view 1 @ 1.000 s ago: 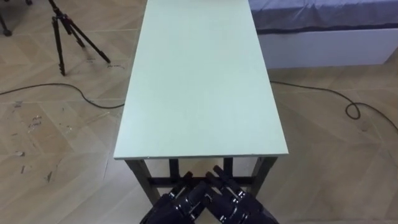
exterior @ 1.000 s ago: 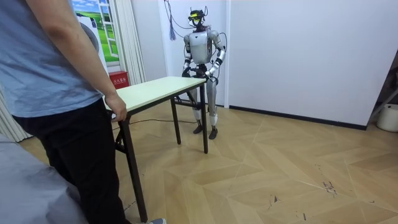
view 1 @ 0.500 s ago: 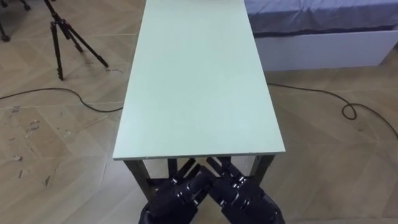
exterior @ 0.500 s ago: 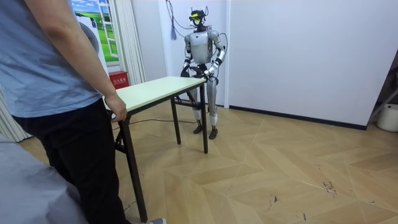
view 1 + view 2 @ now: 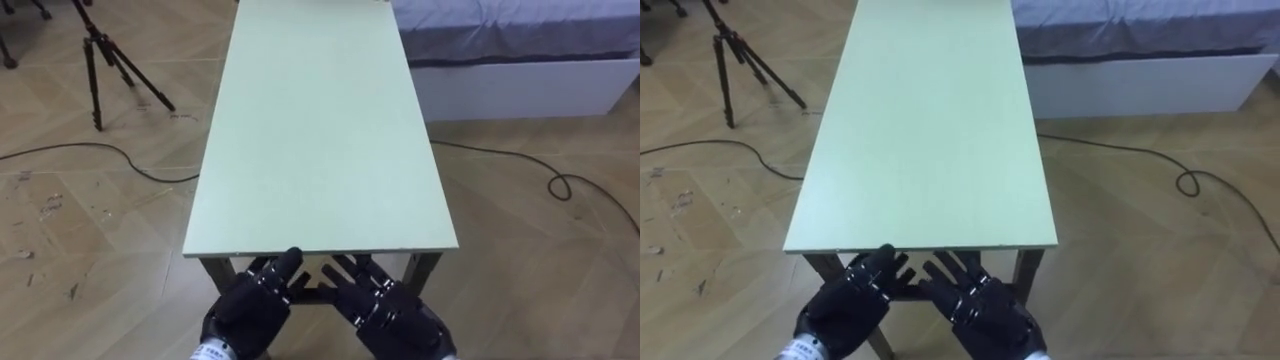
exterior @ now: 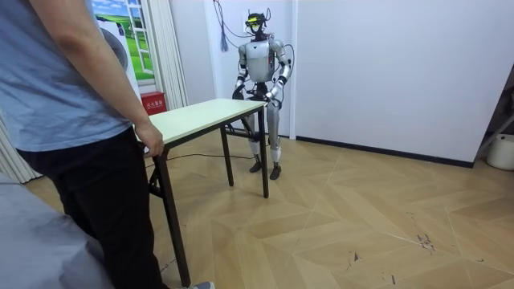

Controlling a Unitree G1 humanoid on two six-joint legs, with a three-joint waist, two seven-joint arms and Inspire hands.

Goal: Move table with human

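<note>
A long table (image 5: pixel 320 130) with a pale green top and dark legs stretches away from me. Both my black hands sit just below its near short edge. My left hand (image 5: pixel 255 305) is open, its straight fingers reaching up to that edge. Beside it, my right hand (image 5: pixel 390 310) is open too, fingers pointing at the frame under the top. In the room view I stand upright at one end of the table (image 6: pixel 205 114). At the other end, in the foreground, a person rests a hand (image 6: pixel 152 140) on the edge.
A black tripod (image 5: pixel 100 60) stands on the wooden floor to the table's left, with a dark cable (image 5: pixel 100 155) running past it. A low bed (image 5: pixel 520 50) lies at the far right, another cable (image 5: pixel 545 175) before it. A red box (image 6: pixel 152 102) stands by the curtain.
My two hands, which were close together under the near edge, have spread apart. The left one has moved left and up to the table's edge. The table and person have stayed put.
</note>
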